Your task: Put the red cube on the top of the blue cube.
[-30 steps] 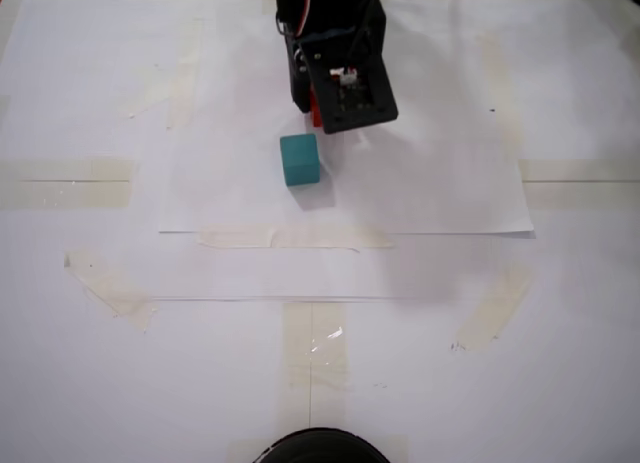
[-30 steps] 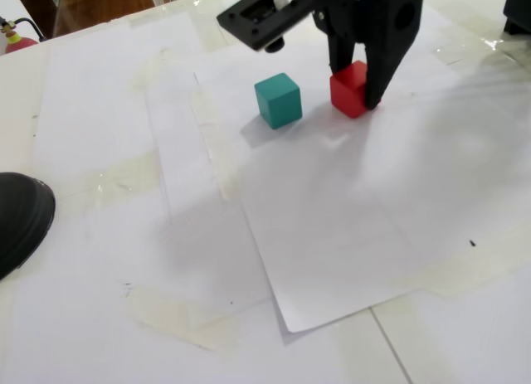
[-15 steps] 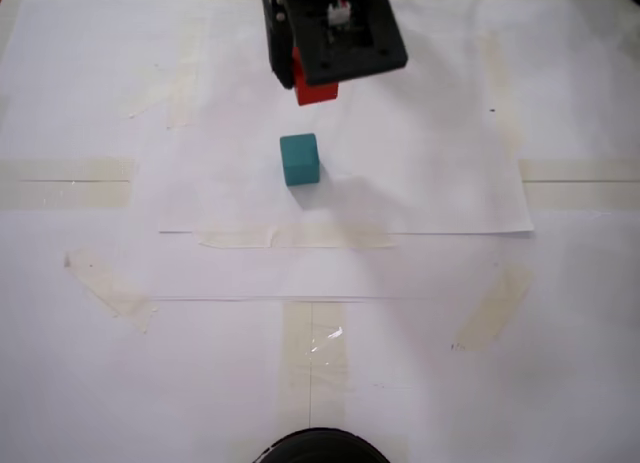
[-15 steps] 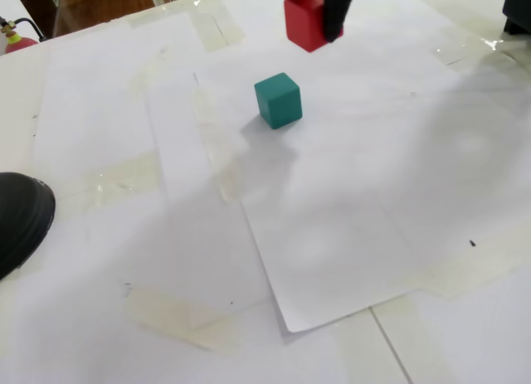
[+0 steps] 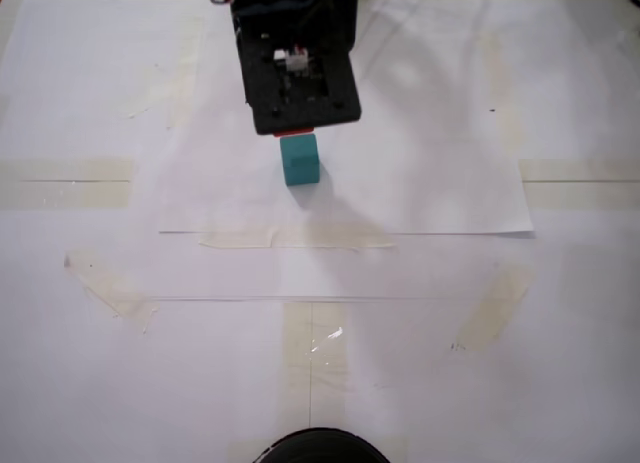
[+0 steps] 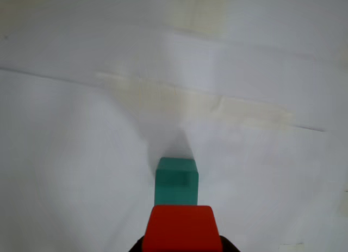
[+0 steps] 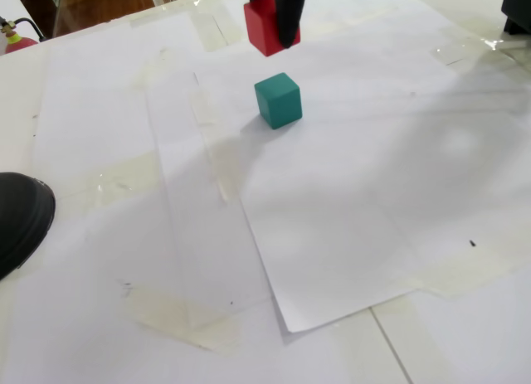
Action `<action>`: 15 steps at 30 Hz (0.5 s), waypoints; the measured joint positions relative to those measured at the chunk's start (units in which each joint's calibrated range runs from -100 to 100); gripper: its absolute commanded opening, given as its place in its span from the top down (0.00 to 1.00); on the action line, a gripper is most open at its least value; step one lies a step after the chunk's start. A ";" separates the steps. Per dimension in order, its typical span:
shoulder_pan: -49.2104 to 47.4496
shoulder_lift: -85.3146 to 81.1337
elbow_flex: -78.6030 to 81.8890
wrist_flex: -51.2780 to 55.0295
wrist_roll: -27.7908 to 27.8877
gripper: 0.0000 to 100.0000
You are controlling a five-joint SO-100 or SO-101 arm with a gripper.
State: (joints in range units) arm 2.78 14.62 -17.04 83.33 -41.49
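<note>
Transport step: my pincer (image 7: 270, 36) is clamped on the red cube (image 7: 263, 26), airborne just above and slightly behind the blue cube (image 7: 278, 100) on the paper; next I need to center over it, descend, release.

The gripper (image 7: 274, 23) was held raised above the table, pointed downward, with its two dark fingers (image 7: 290, 15) closed on the red cube (image 7: 263, 26). In a fixed view from above, the black wrist housing (image 5: 297, 68) was seen end-on. In the wrist view, the red cube was visible between dark finger tips (image 6: 227, 244) at the bottom edge.
</note>
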 measured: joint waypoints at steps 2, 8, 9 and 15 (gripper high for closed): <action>0.00 0.52 0.00 0.00 0.00 0.91; 0.00 2.00 0.00 -0.98 0.00 0.91; 0.00 2.17 0.00 -1.22 0.00 0.91; -0.07 3.99 0.00 -2.60 0.00 0.91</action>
State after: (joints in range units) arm 2.70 18.61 -17.04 80.72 -41.49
